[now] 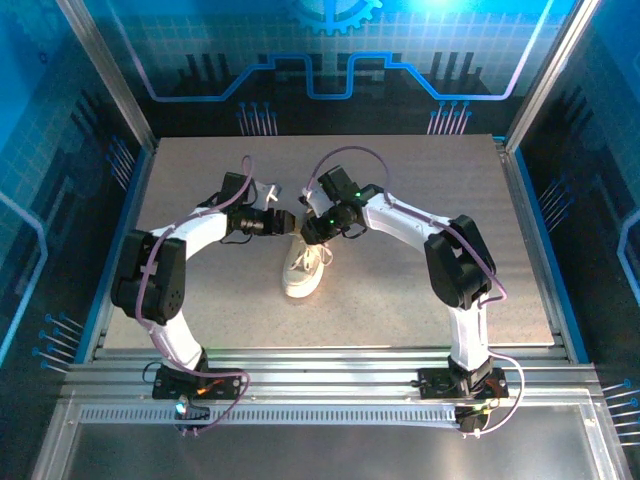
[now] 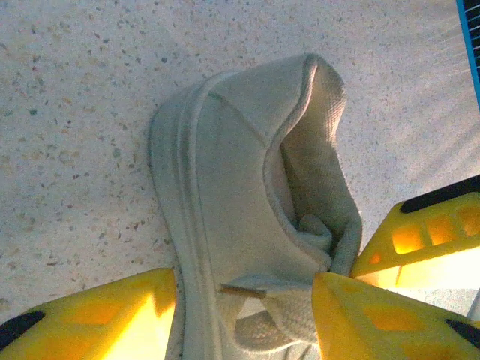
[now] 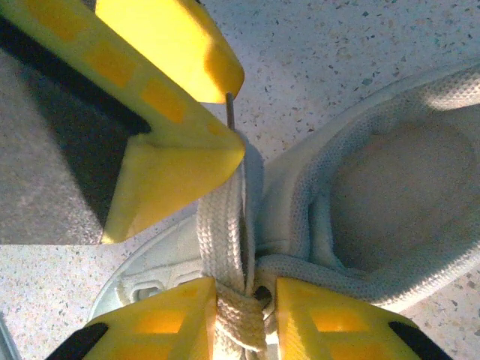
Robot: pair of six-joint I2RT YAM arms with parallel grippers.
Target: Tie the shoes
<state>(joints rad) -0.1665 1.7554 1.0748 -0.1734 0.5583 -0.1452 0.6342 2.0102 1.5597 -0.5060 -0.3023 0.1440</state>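
Canvas sneaker (image 1: 303, 268) sits in the middle of the counter (image 1: 430, 180), both arms crowding its lacing. Right fingers (image 3: 161, 326) stand narrow, pinching the laces (image 3: 238, 319) just above the eyelets. Left fingers (image 2: 97, 319) stand wide, straddling the shoe's side wall with a strand between them (no firm grip there that I can make out). Looks like the knot-forming stage, no bow yet. Next call: left closes on its strand, then both draw apart. Counter edges lie well away, with bare room either side.
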